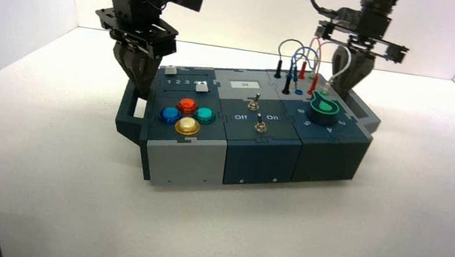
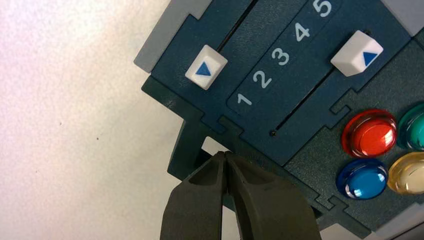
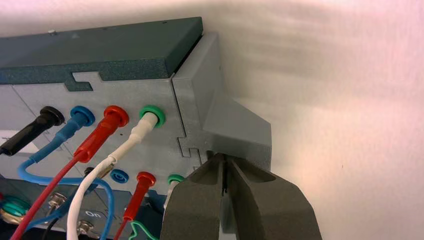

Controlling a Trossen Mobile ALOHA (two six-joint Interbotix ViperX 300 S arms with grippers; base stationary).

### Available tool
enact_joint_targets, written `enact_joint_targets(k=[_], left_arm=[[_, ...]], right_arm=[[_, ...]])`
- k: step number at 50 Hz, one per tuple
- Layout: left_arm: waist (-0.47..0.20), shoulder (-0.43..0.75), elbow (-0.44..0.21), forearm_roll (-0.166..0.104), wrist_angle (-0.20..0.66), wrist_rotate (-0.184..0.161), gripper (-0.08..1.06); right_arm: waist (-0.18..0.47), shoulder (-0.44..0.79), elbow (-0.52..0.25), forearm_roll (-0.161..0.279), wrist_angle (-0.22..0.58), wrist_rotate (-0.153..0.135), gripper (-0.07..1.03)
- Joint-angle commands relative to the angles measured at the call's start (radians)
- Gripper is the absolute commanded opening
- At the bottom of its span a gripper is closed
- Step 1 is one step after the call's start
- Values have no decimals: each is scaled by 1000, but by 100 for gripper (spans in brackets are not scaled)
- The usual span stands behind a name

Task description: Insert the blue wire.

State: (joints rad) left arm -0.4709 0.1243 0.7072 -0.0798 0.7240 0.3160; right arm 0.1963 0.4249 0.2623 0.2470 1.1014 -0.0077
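Note:
The blue wire [image 3: 65, 131] has one slim blue plug seated in the blue socket of the far socket row. Its thin cable loops down past the near row's open blue socket [image 3: 119, 175], and its other end is hidden. From above, the blue wire [image 1: 296, 57] arches over the sockets at the box's back right. My right gripper [image 3: 223, 156] is shut and empty, with its tips against the grey handle at the box's right end [image 1: 348, 84]. My left gripper [image 2: 225, 154] is shut too, with its tips at the dark handle on the box's left end [image 1: 135, 71].
Black, red [image 3: 102, 131] and white [image 3: 137, 131] plugs sit in the neighbouring sockets. The box also carries a green knob [image 1: 324, 109], two toggle switches [image 1: 256, 100], several coloured buttons [image 1: 187, 106] and two white sliders, one at 1 [image 2: 206, 67] and one at 5 [image 2: 357, 52].

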Motion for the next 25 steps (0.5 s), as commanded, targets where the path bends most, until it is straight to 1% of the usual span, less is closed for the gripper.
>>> enact_joint_targets(k=[1, 6, 12, 20, 25], left_arm=[[-26, -18, -9, -12, -14, 2, -3], [-26, -18, -5, -12, -14, 2, -3], [-26, -18, -3, -11, -14, 2, -3], [-25, -18, -3, -8, -14, 5, -3], [-25, -25, -3, -8, -8, 6, -3]], right_arm=[[141, 66, -58, 63, -20, 14, -2], [152, 89, -84, 64, -15, 12, -2], [156, 103, -95, 69, -8, 12, -2], [156, 104, -97, 78, -8, 11, -2], [156, 87, -83, 77, 6, 12, -2]])
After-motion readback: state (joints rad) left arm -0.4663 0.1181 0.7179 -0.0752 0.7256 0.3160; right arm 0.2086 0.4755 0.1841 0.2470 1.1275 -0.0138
